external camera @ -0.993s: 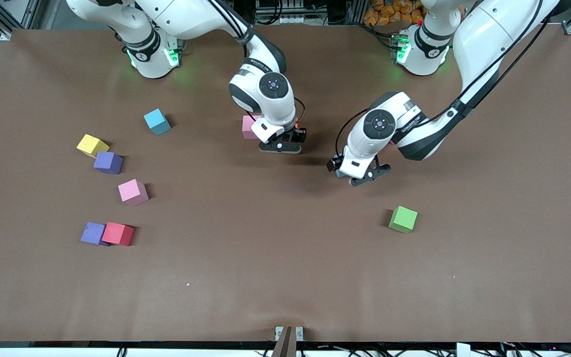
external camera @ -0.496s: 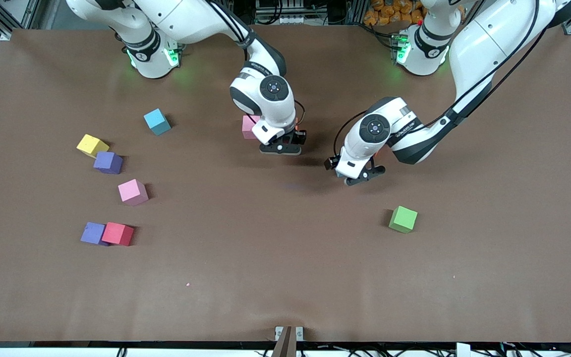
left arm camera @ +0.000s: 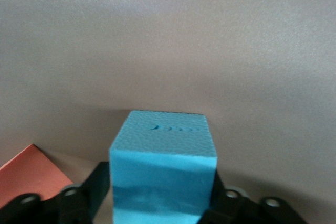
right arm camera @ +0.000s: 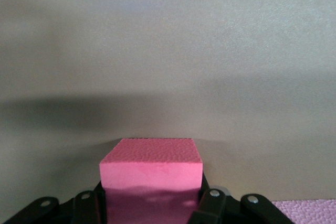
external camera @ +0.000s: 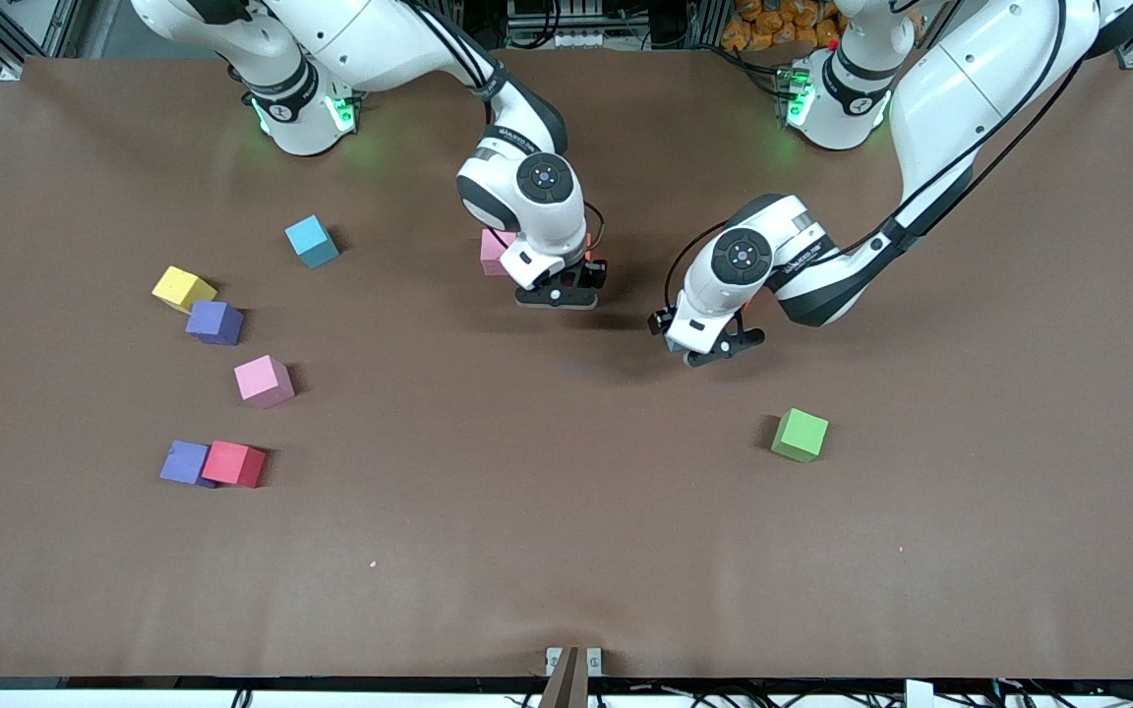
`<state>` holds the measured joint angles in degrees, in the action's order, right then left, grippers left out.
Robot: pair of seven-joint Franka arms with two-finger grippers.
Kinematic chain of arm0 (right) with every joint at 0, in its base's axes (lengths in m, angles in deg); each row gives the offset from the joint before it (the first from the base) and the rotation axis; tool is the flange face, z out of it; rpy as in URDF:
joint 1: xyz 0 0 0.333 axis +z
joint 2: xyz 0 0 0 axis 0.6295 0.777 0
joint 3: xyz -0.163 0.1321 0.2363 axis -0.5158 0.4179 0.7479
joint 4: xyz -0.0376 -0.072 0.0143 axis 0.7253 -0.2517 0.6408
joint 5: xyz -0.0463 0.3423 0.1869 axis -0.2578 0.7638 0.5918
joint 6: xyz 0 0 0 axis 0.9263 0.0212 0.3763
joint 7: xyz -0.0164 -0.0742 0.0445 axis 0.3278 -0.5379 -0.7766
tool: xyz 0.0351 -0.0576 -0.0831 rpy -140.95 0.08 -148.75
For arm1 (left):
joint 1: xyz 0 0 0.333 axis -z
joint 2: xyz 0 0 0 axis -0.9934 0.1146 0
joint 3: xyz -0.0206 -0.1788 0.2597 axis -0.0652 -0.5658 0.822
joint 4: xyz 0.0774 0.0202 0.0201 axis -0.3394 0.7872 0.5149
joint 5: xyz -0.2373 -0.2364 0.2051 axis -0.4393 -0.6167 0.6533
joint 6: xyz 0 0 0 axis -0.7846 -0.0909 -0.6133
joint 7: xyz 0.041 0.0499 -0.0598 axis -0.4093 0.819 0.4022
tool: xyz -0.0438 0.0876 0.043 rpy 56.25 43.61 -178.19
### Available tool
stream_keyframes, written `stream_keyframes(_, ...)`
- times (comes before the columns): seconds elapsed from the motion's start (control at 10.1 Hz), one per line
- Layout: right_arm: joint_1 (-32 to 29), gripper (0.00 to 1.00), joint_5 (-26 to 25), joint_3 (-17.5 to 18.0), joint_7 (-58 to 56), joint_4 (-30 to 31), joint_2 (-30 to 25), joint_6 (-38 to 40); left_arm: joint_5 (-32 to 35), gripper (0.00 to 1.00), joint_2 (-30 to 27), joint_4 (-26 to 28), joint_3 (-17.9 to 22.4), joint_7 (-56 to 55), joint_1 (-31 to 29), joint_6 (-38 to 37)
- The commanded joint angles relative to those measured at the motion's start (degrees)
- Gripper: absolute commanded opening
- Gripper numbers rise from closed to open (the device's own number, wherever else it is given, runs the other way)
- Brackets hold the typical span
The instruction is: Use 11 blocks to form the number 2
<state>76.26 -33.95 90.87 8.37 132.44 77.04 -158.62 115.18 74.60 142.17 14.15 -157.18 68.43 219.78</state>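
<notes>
My left gripper [external camera: 714,349] is down at the middle of the table, closing on a blue block [left arm camera: 164,156] that stands between its fingers [left arm camera: 97,184], not yet gripped. A red block [left arm camera: 29,174] lies close beside it. My right gripper [external camera: 557,292] is low over the table toward the right arm's end, shut on a deep pink block [right arm camera: 151,169]. A paler pink block [external camera: 494,251] sits right beside that gripper and shows again as the pale pink block [right arm camera: 304,211] in the right wrist view. No number 2 shape shows.
Loose blocks lie toward the right arm's end: blue [external camera: 312,241], yellow [external camera: 183,288], purple [external camera: 214,322], pink [external camera: 264,381], then purple [external camera: 185,462] touching red [external camera: 233,463]. A green block [external camera: 800,435] sits nearer the camera than the left gripper.
My left gripper has moved down a little and begun to close from open around the blue block. The right gripper has hardly moved.
</notes>
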Motion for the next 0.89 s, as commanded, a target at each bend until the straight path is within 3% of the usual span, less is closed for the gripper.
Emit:
stream_keyframes(0.0, 0.55, 0.99, -1.34, -0.62, 1.29, -1.33, 0.94, 0.12, 1.62, 0.37, 0.11, 0.17, 0.09, 0.79, -0.03, 0.58)
stream_keyframes(0.3, 0.46, 1.00, -1.08, -1.06, 0.85, -2.20, -0.11, 1.08, 1.62, 0.37, -0.50, -0.80, 0.09, 0.97, -0.21, 0.32)
stream_keyframes(0.5, -1.20, 1.00, -0.99, -0.97, 0.06, -2.21, -4.23, 4.92, 1.62, 0.37, -0.59, -2.37, 0.09, 1.58, -0.04, 0.32)
stream_keyframes(0.79, -10.05, 1.00, 2.60, 0.34, -16.93, -1.77, -10.99, 15.64, 1.62, 0.37, -0.33, -8.08, 0.18, 1.58, 4.69, -0.47)
